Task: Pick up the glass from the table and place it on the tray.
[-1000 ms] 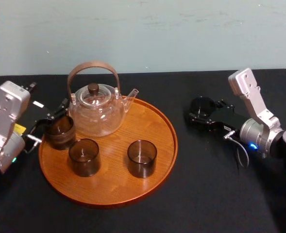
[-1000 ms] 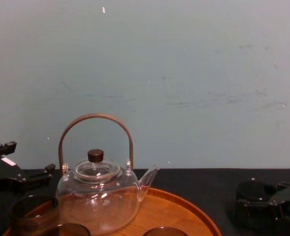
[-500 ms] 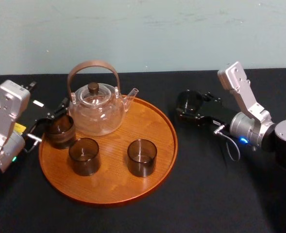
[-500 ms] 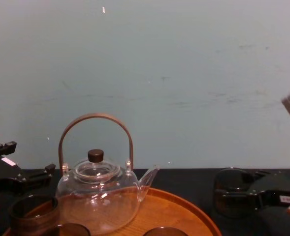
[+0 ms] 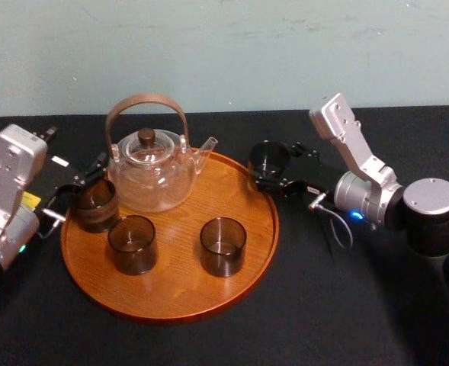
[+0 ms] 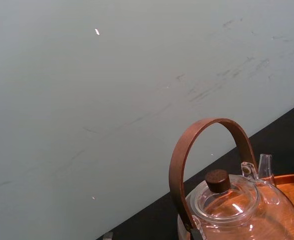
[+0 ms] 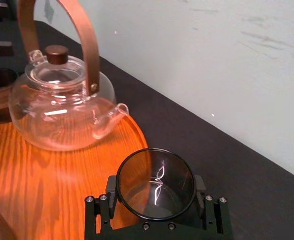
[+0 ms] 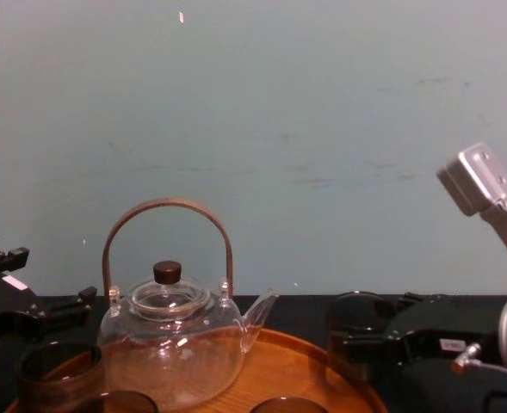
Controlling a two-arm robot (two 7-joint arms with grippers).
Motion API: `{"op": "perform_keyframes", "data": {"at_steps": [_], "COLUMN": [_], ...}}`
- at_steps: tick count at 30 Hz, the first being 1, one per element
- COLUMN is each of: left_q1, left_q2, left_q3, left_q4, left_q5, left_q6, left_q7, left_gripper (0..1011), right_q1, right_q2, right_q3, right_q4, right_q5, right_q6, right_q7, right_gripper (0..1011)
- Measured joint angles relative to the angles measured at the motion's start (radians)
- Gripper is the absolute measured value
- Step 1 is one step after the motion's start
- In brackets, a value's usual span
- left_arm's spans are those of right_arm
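Widest first: the table, matte black, w/ the tray sitting left of centre on it. The teapot hogs the tray's far side, so the free wood is at the middle and right. That's prob. why the approach is from the right.

Now the arms. The right gripper reaches in from the right, clamped on the glass. Jaws pinch its walls from both sides, mouth up, which should give a flat, upright set-down. In the right wrist view we've got the glass right at the tray's rim, partly over wood, partly over table, near the spout.

The left gripper is at the tray's left edge, beside one of the three other glasses on the wood. It's fully open there.

Our read: carry approx. done, placing not yet. It needs to go further in, clear of the spout, then down.
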Motion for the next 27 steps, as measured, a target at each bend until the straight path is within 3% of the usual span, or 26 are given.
{"op": "perform_keyframes", "data": {"at_steps": [27], "left_q1": [0.0], "left_q2": [0.0], "left_q3": [0.0], "left_q4": [0.0], "left_q5": [0.0], "left_q6": [0.0], "left_q7": [0.0], "left_gripper": [1001], "right_q1": [0.047], "right_q2": [-0.052], "right_q3": [-0.061], "right_q4": [0.041], "right_q5": [-0.014], "right_q6": [-0.015], "right_q7": [0.019], "right_gripper": [907]}}
